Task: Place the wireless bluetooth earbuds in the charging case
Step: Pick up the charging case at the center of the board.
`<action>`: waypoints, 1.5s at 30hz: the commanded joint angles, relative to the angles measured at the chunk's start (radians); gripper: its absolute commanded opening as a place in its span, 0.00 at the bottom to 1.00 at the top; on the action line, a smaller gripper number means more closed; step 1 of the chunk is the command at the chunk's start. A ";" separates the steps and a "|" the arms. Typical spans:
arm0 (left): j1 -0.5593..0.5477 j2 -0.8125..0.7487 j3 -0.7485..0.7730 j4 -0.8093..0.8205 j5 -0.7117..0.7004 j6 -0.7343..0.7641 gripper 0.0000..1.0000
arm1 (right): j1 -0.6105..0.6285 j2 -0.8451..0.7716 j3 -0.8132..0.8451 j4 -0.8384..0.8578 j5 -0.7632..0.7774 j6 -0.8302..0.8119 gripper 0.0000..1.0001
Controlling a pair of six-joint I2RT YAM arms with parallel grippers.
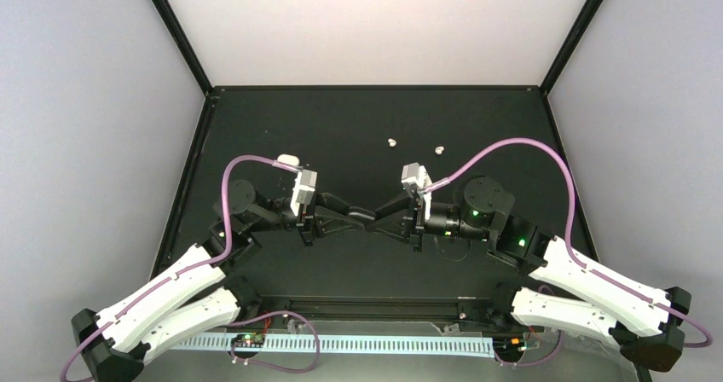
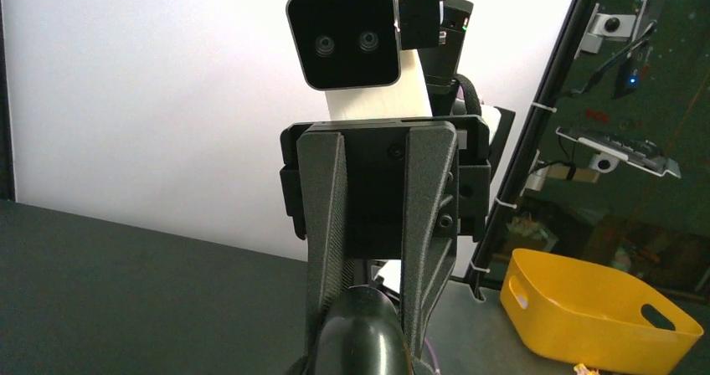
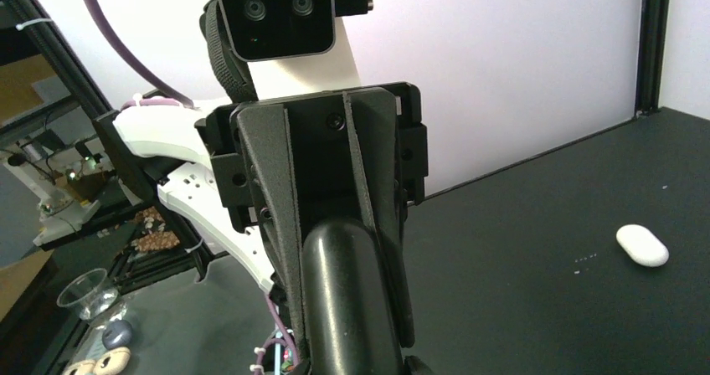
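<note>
Two sets of jaws meet nose to nose at mid-desk, the left jaws pointing right and the right jaws pointing left. Their tips merge black on black from overhead and sit behind a dark rounded form in each wrist view, so you cannot tell whether either pair is spread or pressed together. Neither visibly carries anything. Behind them the left arm [image 1: 170, 288] and right arm [image 1: 588, 280] lie folded low. Farther out on the desk [image 1: 341, 126], the white earbuds [image 1: 392, 141] lie a little apart from each other, on the right arm's side. The white charging case [image 1: 288, 157] rests just beyond the left wrist, beside the purple cable [image 1: 234, 173], and looks shut in the right wrist view. No black earbuds can be made out. The step in hand is judged to be the first reach. Raise and part the arms first. Steady and open the case with the left jaws. Then descend on one earbud from straight above, right jaws barely spread, since so small and rounded a thing will likely skid.
</note>
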 commanded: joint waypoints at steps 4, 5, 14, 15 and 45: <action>-0.005 0.004 0.010 0.051 -0.007 -0.019 0.21 | -0.004 -0.004 0.013 0.039 0.011 -0.008 0.21; -0.005 0.002 0.007 0.053 -0.010 -0.021 0.23 | -0.004 -0.005 0.012 0.039 0.011 -0.007 0.20; -0.006 -0.002 -0.004 0.062 -0.012 -0.032 0.29 | -0.004 -0.027 -0.008 0.063 0.042 -0.001 0.18; -0.006 -0.002 -0.006 0.064 -0.012 -0.034 0.29 | -0.005 -0.028 -0.010 0.065 0.045 0.001 0.18; -0.005 0.018 -0.014 0.222 -0.010 -0.133 0.13 | -0.005 0.000 -0.023 0.077 0.041 0.011 0.21</action>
